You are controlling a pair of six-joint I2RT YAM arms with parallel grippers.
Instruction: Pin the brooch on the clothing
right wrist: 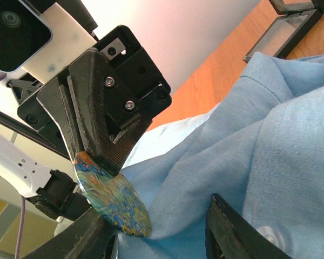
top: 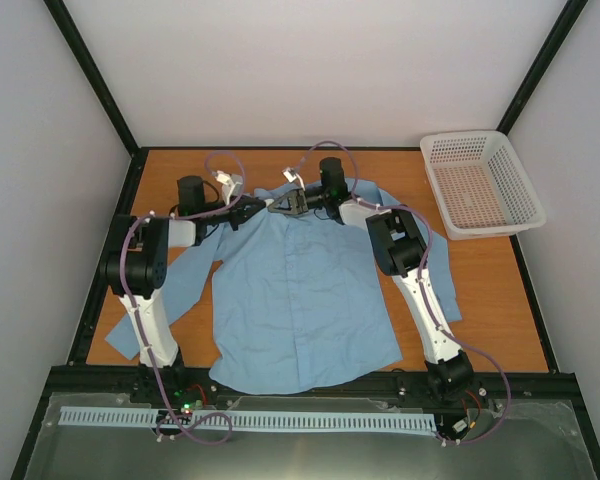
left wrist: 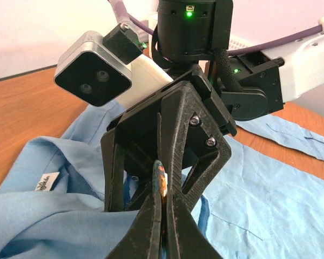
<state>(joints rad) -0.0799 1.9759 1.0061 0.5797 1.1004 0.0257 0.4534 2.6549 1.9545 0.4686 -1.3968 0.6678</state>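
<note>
shirt (top: 300, 300) is spread flat on the table (top: 500, 310), hem at the near edge, collar (right wrist: 270, 70) at the far end. up by the collar the two grippers meet nose to nose. left gripper (right wrist: 94, 156) is clamped tight on the brooch (right wrist: 113, 202), its lower edge down against the blue fabric. right gripper (right wrist: 159, 229) sits partly open with shirt cloth between its fingers, gripping nothing that i can see. black box (right wrist: 283, 29) just past the collar, white basket (top: 480, 185) in the far right corner
</note>
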